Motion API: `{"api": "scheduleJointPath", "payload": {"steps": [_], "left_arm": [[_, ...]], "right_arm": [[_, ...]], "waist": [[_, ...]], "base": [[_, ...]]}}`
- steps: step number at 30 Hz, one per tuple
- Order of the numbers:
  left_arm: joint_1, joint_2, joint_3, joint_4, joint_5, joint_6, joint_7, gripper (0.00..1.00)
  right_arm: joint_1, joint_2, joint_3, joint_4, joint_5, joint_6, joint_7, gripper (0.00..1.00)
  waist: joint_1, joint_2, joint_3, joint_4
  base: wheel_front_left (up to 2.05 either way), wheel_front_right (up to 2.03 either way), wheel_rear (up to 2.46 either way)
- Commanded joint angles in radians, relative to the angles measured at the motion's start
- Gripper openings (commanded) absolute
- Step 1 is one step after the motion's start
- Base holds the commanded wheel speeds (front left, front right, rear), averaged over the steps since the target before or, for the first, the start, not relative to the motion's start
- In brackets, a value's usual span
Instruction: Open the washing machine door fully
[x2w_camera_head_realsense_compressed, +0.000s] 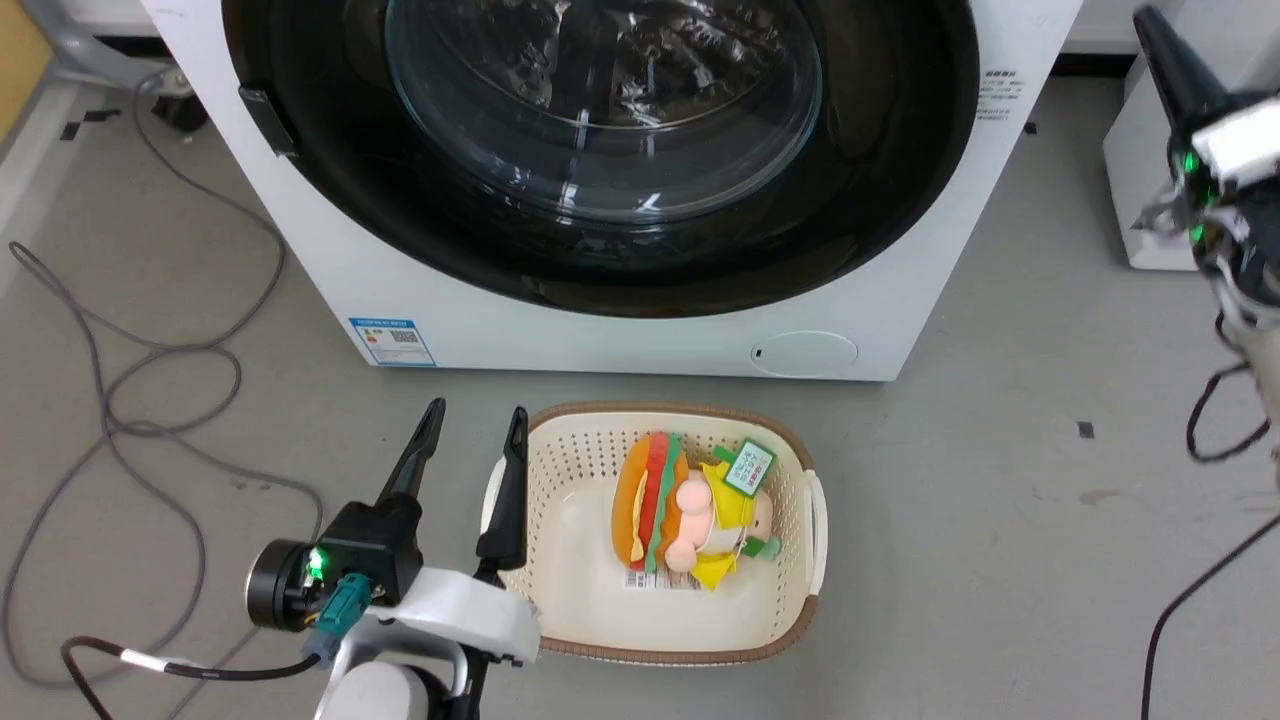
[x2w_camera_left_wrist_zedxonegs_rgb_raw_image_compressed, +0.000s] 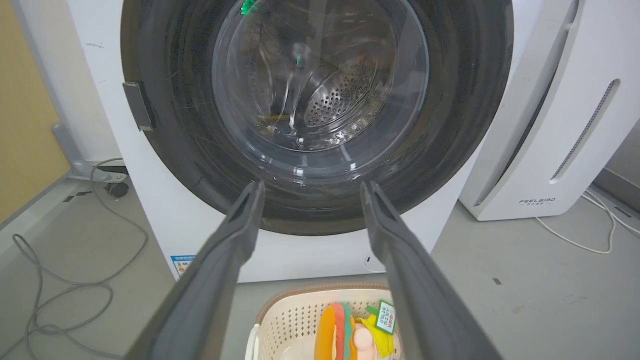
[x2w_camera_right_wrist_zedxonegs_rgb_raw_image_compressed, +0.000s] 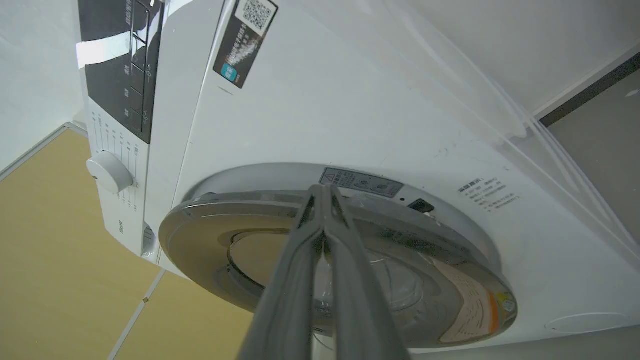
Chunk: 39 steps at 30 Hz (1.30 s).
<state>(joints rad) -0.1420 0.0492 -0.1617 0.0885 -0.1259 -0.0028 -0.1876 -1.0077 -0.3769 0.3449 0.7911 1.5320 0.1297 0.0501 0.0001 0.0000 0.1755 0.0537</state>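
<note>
The left gripper (x2w_camera_head_realsense_compressed: 478, 410) gapes, right gripper (x2w_camera_right_wrist_zedxonegs_rgb_raw_image_compressed: 324, 189) pinched together at the glossy black-rimmed washing machine door (x2w_camera_right_wrist_zedxonegs_rgb_raw_image_compressed: 210, 235).

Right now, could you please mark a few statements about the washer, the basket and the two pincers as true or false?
1. The cream perforated plastic basket stands on the floor before the large round black-rimmed glass washing machine door. True.
2. The basket is empty. False: a plush burger toy lies in it.
3. The right pincer has its fingers pressed together. True.
4. The left pincer grips the door. False: it is open, holding nothing, near the basket.
</note>
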Motion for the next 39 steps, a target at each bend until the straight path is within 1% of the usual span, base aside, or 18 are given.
{"api": "scheduleJointPath", "payload": {"steps": [1, 5, 10, 24, 30, 32, 39], "left_arm": [[-0.020, 0.001, -0.007, -0.001, -0.006, -0.002, -0.012, 1.00], [-0.040, 0.001, -0.018, -0.002, -0.015, -0.003, -0.021, 1.00], [-0.062, 0.001, -0.033, -0.001, -0.024, -0.001, -0.031, 1.00], [-0.131, 0.001, -0.072, 0.003, -0.055, 0.004, -0.060, 1.00], [-0.158, 0.001, -0.090, 0.008, -0.071, 0.008, -0.073, 1.00], [-0.161, 0.001, -0.092, 0.010, -0.073, 0.008, -0.074, 1.00], [-0.168, 0.001, -0.093, 0.014, -0.076, 0.010, -0.074, 1.00]], "right_arm": [[-0.053, -0.010, 0.019, 0.032, 0.038, 0.001, 0.013, 0.00], [-0.178, -0.013, 0.094, 0.136, 0.078, 0.001, 0.072, 0.00], [-0.313, -0.005, 0.201, 0.238, 0.096, 0.001, 0.145, 0.00], [-0.602, 0.015, 0.443, 0.426, 0.185, 0.001, 0.376, 0.00], [-0.685, 0.042, 0.527, 0.489, 0.238, 0.001, 0.461, 0.00], [-0.691, 0.053, 0.547, 0.492, 0.232, 0.001, 0.481, 0.00], [-0.682, 0.083, 0.570, 0.483, 0.214, 0.001, 0.520, 0.00]], "waist": [[-0.0001, 0.0000, 0.009, 0.002], [-0.0001, 0.0000, 0.035, 0.009], [-0.0001, 0.0000, 0.069, 0.017], [-0.0001, 0.0000, 0.163, 0.040], [-0.0001, 0.0000, 0.195, 0.049], [-0.0001, 0.0000, 0.200, 0.050], [-0.0001, 0.0000, 0.209, 0.053]], "base": [[0.00, 0.00, 0.00], [0.00, 0.00, 0.00], [0.00, 0.00, 0.00], [0.00, 0.00, 0.00], [0.00, 0.00, 0.00], [0.00, 0.00, 0.00], [0.00, 0.00, 0.00]]}}
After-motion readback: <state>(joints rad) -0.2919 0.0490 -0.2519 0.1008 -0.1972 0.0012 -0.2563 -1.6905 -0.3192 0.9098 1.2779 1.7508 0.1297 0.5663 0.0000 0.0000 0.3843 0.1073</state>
